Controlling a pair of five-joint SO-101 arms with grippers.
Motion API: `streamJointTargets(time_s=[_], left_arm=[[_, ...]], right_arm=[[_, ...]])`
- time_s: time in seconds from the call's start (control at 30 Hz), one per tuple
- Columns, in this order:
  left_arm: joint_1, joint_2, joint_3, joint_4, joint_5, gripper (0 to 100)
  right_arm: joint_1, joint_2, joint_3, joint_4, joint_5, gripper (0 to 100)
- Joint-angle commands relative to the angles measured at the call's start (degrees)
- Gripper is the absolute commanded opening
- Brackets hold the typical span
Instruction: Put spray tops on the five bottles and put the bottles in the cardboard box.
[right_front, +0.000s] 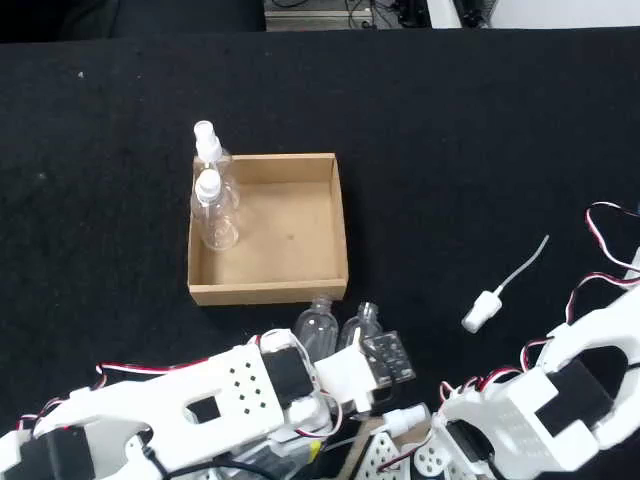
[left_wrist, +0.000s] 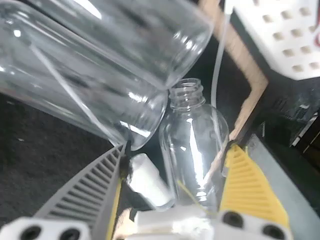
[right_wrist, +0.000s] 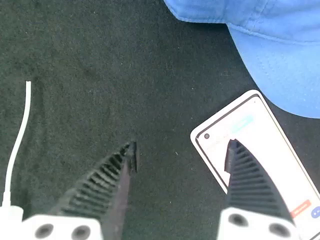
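Left claw (left_wrist: 179, 148) apart, uncapped bottle (left_wrist: 192, 135) between its fingers. Right claw (right_wrist: 182, 144) apart above bench (right_wrist: 75, 60), one finger over phone (right_wrist: 265, 150).

Uncapped bottle (left_wrist: 192, 145): between the left gripper (left_wrist: 178, 150) fingers (left_wrist: 95, 185); base hidden behind the gripper body.
Two lying clear bottles (left_wrist: 85, 85): past those fingertips; both cut off by the edge.
Phone (right_wrist: 272, 132): partly under one right gripper (right_wrist: 181, 145) finger (right_wrist: 245, 180); far end cut off.
Blue cloth (right_wrist: 270, 40): past the fingertips; cut off.
Spray top (right_wrist: 7, 214): beside the other finger; head cut off.
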Motion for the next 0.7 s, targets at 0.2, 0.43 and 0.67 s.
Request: streamJointTargets(time_s=[0.2, 0.43, 0.67], left_arm=[[0.3, 0.3, 4.4, -0.4, -5.6, 28], [0.8, 0.3, 3.8, -0.8, -5.2, 28], [0.3, 0.3, 6.8, -7.1, -4.9, 28]], right_arm=[[1.2, -0.7, -3.8, 0.3, 0.4, 25.7], [1.2, -0.7, -3.8, 0.3, 0.2, 25.7], [1.2, -0.7, -3.8, 0.3, -0.1, 25.7]])
